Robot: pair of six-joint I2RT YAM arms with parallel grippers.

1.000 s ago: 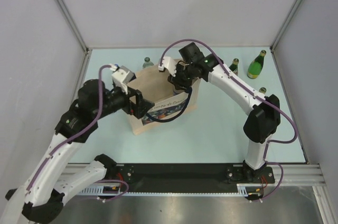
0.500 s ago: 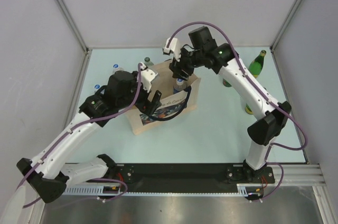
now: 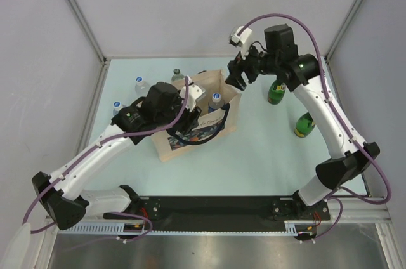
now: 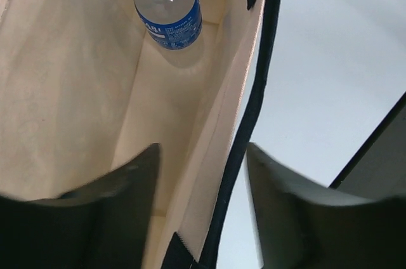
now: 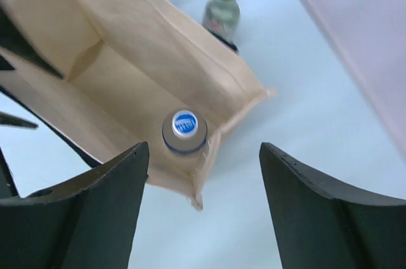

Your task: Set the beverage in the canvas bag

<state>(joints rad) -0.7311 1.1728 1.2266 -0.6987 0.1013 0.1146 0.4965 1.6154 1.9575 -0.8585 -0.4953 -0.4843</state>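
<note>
Seeing the beverage (image 3: 216,101) upright in the canvas bag (image 3: 166,148), far right corner, cap up, long axis vertical. Reading the right gripper (image 3: 240,77) as wide open and empty, hanging above and to the right of that corner, clear of the rim. Reading the left gripper (image 4: 203,151) as parted too, straddling the bag's navy-trimmed wall without clamping it. Judging the drop done. For another pick, would send the right arm: nearer the green bottles (image 3: 275,91).

The canvas bag (image 5: 146,47) is beige with navy trim; the beverage bottle (image 4: 170,15) is clear, blue-labelled, white-capped.
</note>
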